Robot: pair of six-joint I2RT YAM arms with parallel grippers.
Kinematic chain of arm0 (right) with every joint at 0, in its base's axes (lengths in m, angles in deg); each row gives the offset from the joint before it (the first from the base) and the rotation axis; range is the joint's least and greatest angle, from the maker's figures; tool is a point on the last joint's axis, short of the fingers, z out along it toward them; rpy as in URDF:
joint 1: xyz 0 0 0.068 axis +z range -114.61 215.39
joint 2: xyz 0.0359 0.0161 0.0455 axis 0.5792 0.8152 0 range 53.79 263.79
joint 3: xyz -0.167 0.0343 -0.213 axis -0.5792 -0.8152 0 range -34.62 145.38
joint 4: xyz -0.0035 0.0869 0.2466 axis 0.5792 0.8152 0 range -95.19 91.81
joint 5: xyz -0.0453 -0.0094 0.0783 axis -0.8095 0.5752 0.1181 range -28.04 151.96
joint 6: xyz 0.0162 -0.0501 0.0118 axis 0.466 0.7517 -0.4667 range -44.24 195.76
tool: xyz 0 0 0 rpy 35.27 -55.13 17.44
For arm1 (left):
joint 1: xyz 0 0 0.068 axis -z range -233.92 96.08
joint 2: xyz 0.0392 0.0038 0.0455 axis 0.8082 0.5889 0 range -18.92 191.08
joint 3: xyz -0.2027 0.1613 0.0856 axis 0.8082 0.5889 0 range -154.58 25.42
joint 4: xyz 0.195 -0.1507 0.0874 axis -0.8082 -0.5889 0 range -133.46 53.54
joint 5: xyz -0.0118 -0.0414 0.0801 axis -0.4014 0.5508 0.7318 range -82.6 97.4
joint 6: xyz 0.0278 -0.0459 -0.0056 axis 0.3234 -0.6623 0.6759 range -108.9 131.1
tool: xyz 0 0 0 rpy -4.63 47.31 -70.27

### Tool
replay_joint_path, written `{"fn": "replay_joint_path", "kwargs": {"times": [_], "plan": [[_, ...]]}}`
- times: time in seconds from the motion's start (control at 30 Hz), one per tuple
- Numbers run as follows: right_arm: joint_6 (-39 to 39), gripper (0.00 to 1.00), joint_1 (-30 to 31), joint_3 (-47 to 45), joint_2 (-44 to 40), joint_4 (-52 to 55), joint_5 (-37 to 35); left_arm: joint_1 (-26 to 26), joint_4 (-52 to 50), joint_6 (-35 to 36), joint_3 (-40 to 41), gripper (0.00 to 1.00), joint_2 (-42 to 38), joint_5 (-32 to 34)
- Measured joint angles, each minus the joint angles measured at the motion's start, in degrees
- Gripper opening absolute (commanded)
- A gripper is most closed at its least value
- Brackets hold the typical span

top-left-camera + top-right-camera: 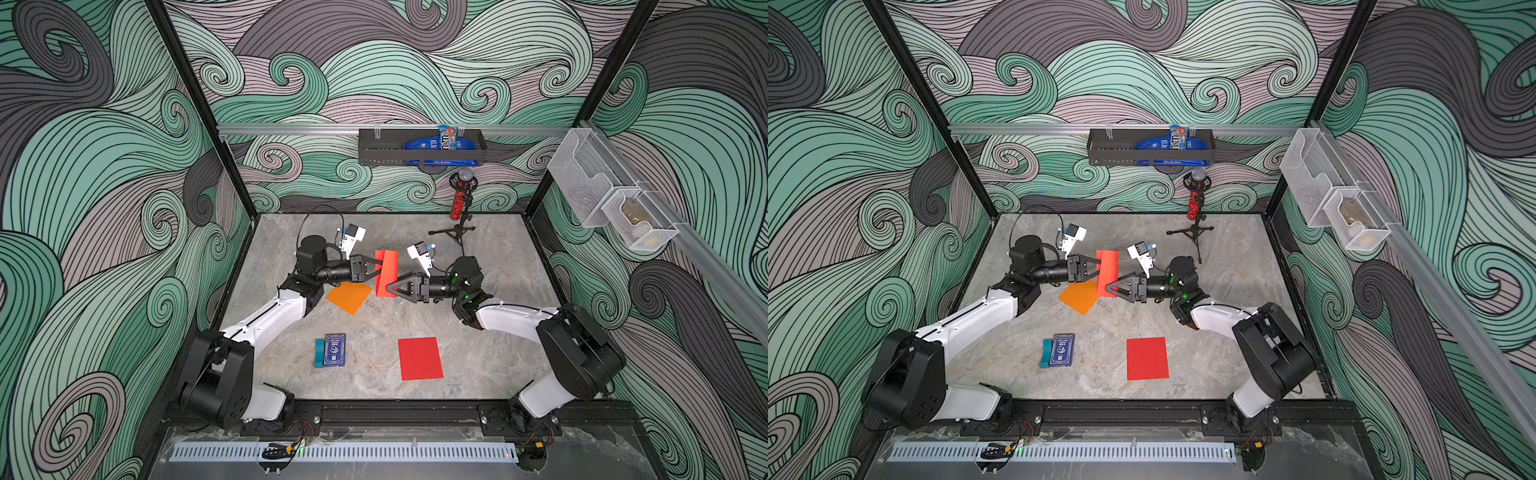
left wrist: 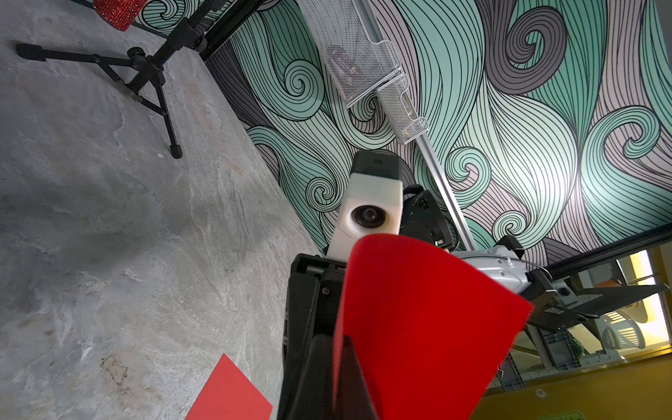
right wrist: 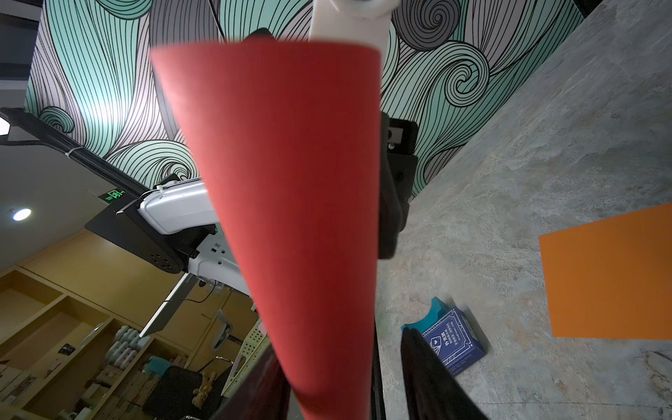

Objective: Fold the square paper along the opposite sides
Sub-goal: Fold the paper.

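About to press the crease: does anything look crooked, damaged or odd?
The red paper is up in the air and bowed, not flat: the left gripper pinches one edge, while the right gripper has its jaws open around the other side. The orange sheet lies turned cornerwise on the table. Nothing looks torn or spilled.

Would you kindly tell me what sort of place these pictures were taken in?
Probably a robotics lab test cell: the left arm and right arm are mounted at a table enclosed by patterned wall panels, with storage shelves visible beyond.
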Motion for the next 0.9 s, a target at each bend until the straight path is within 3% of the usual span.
{"fn": "replay_joint_path", "kwargs": {"times": [0.9], "plan": [[-0.3, 0.30, 1.1, 1.3, 1.2, -0.8, 0.7, 0.0, 0.9, 0.0, 0.8, 0.00, -1.0, -0.1]]}}
